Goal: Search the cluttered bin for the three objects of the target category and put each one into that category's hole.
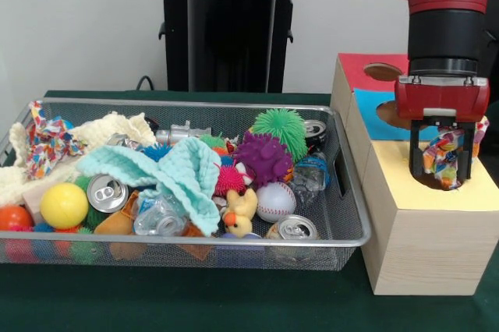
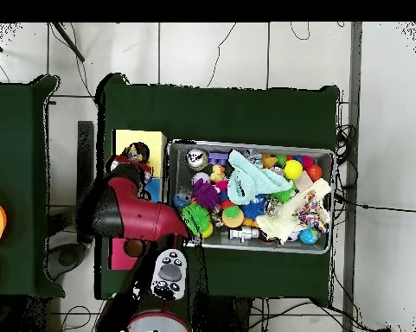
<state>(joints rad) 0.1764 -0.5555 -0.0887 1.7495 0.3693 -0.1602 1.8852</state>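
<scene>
My gripper (image 1: 442,167) hangs over the yellow-topped box (image 1: 405,184), right above its round hole. It is open around a small confetti-patterned cloth (image 1: 442,153), whose lower end reaches the hole's rim. In the overhead view the gripper (image 2: 135,159) sits over the middle of the yellow top (image 2: 142,138). The wire-mesh bin (image 1: 195,104) lies to the left of the boxes. A second confetti cloth (image 1: 45,141) lies at the bin's far left, also showing in the overhead view (image 2: 311,207). A cream-yellow knitted cloth (image 1: 113,129) lies beside it.
A mint knitted cloth (image 1: 179,172) lies across the bin's middle among spiky balls (image 1: 263,157), silver cans (image 1: 107,192), a baseball (image 1: 276,202) and a yellow ball (image 1: 64,205). The blue-topped (image 1: 374,106) and red-topped (image 1: 366,67) openings lie behind the yellow one.
</scene>
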